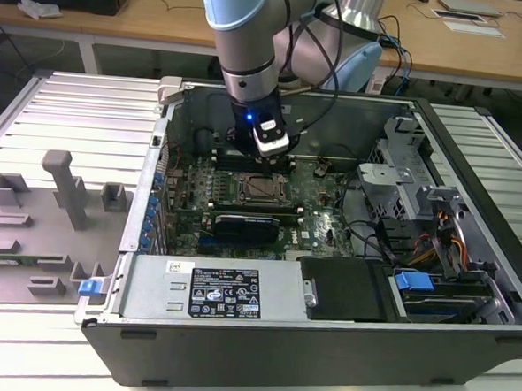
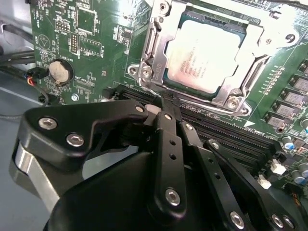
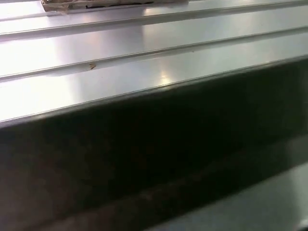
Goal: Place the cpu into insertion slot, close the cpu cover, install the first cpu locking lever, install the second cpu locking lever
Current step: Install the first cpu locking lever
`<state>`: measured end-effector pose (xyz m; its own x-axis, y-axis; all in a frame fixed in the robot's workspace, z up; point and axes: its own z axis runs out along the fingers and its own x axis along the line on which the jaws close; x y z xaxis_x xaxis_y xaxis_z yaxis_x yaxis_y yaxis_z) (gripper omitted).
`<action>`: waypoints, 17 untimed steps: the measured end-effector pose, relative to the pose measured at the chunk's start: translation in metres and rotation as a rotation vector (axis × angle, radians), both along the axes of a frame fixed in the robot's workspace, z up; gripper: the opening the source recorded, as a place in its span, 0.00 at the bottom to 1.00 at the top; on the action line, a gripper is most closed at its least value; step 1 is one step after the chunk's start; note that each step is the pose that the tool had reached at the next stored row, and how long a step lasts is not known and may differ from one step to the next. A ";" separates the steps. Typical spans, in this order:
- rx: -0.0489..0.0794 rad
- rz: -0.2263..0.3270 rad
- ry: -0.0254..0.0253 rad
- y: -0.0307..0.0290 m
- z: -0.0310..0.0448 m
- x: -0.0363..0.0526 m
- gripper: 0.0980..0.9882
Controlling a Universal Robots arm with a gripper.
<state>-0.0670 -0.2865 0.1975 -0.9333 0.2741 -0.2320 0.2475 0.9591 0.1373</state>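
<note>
The jaws are pressed together with nothing between them, the black gripper [image 2: 166, 108] poised just beside the thin silver metal cpu cover [image 2: 147, 72], at the frame's edge nearest the fingertips. That cover lies flat around the dull silvery-tan square cpu [image 2: 204, 57], seated in its slot on the green motherboard [image 2: 86, 38].

Dull metal cpu [image 2: 204, 57], shiny metal cpu cover [image 2: 250, 72], matt black fingers [image 2: 166, 130].
</note>
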 end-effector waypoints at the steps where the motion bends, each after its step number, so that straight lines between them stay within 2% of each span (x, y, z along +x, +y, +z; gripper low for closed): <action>1: 0.000 -0.001 -0.0002 -0.0004 -0.0005 0.0001 0.01; 9: 0.002 -0.002 0.0001 -0.0032 -0.0012 0.0018 0.01; 11: 0.007 -0.002 -0.0001 -0.0049 -0.0013 0.0028 0.01; 15: 0.027 -0.002 -0.0001 -0.0068 -0.0006 0.0031 0.01; 17: 0.027 -0.002 -0.0002 -0.0068 0.0024 0.0031 0.01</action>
